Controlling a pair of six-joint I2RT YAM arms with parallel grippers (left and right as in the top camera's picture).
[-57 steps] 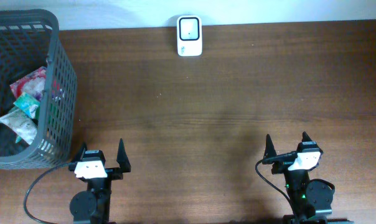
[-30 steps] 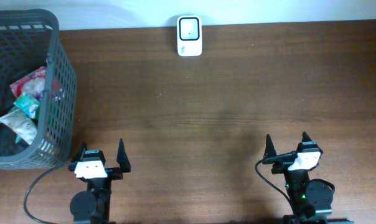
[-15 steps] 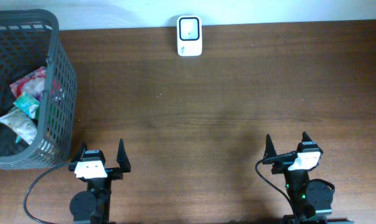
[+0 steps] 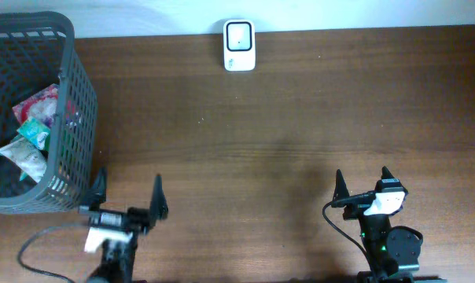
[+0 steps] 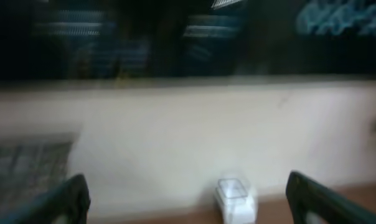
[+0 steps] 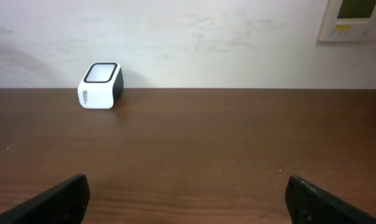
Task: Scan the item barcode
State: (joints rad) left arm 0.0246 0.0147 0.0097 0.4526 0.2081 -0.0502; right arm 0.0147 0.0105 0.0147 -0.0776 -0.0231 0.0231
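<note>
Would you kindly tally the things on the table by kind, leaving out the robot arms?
Barcode scanner: 1
Mesh basket: 1
Snack packets in the basket: 3 visible
Total: 5

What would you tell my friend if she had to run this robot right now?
Hands: the left hand is open and empty, beside the near corner of the basket. The right hand is open and empty, low on the right side of the table.
Things: the snack packets lie inside the grey basket at the left. The white scanner stands at the table's back edge, near the middle.
Done: nothing yet; no packet is out of the basket.
Left: pick a packet from the basket and show its barcode to the scanner.
</note>
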